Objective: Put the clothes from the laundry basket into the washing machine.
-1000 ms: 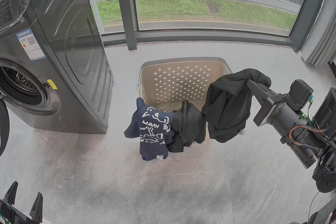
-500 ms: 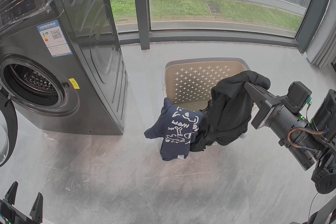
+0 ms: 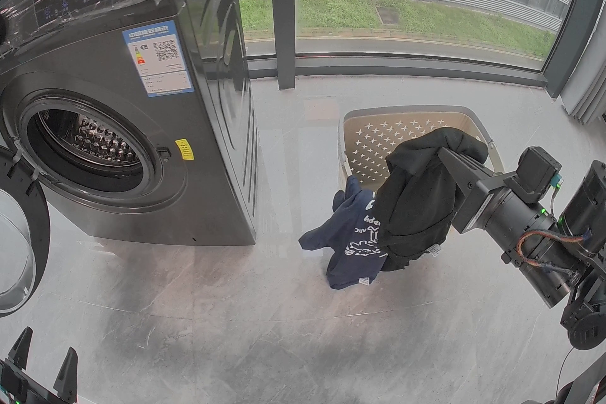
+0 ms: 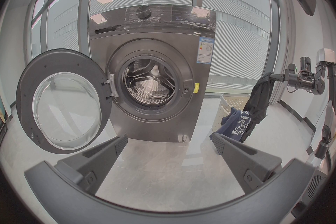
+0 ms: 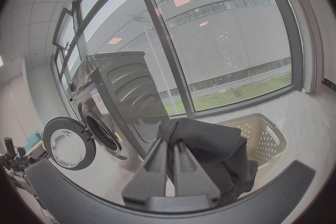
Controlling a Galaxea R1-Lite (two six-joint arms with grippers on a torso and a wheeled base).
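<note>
- Far to the left of the right end effector (image 3: pixel 447 156), the left end effector (image 3: pixel 43 361) hangs low, fingers spread with nothing between them. It is the arm nearer the washing machine (image 3: pixel 208 108) but carries no load.
- Ahead of that left end effector, the drum opening (image 3: pixel 88 143) faces it, the door (image 3: pixel 19 247) swung wide.
- Below and left of the right end effector, a navy garment (image 3: pixel 350 235) drapes over the laundry basket (image 3: pixel 410 110) rim toward the floor (image 3: pixel 252 323).
- The right end effector is pinched tight on a black garment (image 3: pixel 416 197), which hangs straight down from it, long axis vertical.
- The drum opening lies well apart to that end effector's left, so the carry likely runs leftward.
</note>
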